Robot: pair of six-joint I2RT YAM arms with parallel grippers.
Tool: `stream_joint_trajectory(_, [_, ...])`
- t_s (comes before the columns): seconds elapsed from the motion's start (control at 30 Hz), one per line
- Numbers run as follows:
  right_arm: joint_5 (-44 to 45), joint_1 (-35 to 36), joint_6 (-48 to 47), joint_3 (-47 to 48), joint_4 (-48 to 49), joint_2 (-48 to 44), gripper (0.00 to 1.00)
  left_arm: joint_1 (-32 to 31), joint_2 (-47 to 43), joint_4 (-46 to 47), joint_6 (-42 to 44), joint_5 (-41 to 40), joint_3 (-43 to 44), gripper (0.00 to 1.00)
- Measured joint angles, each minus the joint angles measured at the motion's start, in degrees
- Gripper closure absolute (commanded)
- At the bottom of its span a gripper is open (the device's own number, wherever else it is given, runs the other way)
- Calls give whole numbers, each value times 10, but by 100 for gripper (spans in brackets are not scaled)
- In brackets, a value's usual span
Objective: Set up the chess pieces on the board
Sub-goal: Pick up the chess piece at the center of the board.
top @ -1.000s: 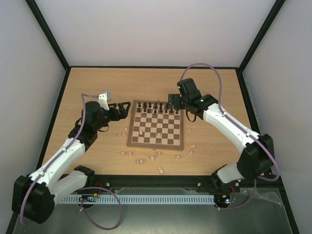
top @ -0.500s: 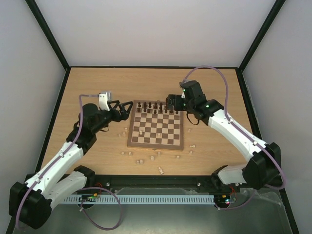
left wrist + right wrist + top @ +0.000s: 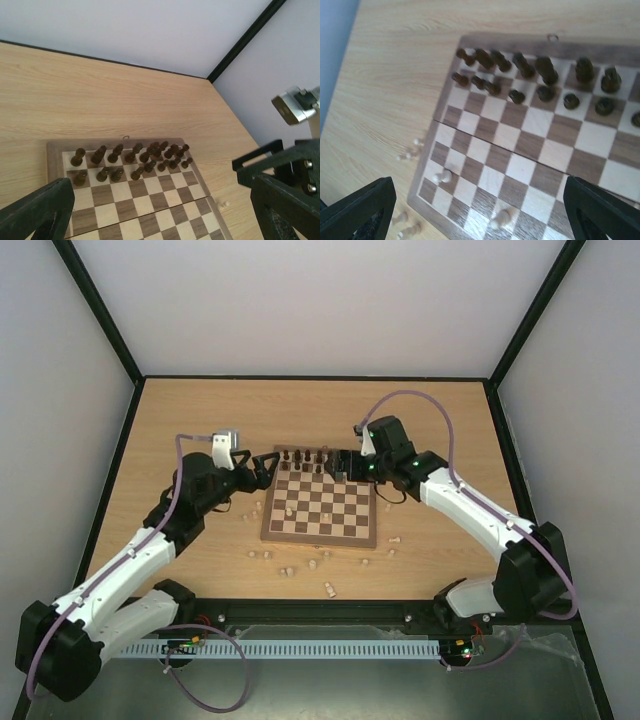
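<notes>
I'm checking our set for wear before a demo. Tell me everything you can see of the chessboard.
The board is square and looks wooden: pale and dark brown squares inside a mid-brown frame, a seam across its middle, a small metal ring on its far edge. It lies flat on the table. Dark pieces stand on its two far rows, two pale pieces nearer.

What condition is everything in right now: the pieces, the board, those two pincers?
Board: lying flat, near rows mostly bare.
Dark pieces: standing on the far two rows.
Pale pieces: mostly scattered on the table, two on the board.
Left pincer: open, empty.
Right pincer: open, empty.
</notes>
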Motion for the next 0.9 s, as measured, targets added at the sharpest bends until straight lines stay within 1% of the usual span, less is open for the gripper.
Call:
stream_joint_trajectory(0.1, [19, 5, 1, -31, -7, 0, 15, 0, 16, -7, 0, -12, 5, 0])
stream_joint_trajectory(0.2, [52, 15, 3, -46, -19, -1, 27, 0, 37, -18, 0, -29, 12, 0])
stream_joint_trajectory(0.3, [110, 52, 17, -68, -29, -8, 41, 0, 54, -26, 0, -39, 20, 0])
stream_joint_trajectory(0.4, [155, 95, 41, -94, -39, -23, 50, 0, 61, -31, 0, -45, 21, 1])
stream_joint_trajectory(0.5, [185, 114, 66, -125, -47, -37, 50, 0, 63, -38, 0, -48, 21, 0])
stream_joint_trajectory(0.6, [219, 115, 87, -158, -56, -55, 49, 0, 63, -41, -1, -49, 21, 1])
stream_joint_trajectory(0.7, [251, 105, 101, -167, -72, -70, 50, 0, 63, -43, -1, -49, 22, 0])
stream_joint_trajectory(0.77, [256, 83, 101, -167, -72, -73, 51, 0, 63, -45, -1, -49, 24, 0])
stream_joint_trajectory(0.9, [252, 7, 94, -167, -72, -66, 50, 0, 63, -44, 0, -49, 29, 1])
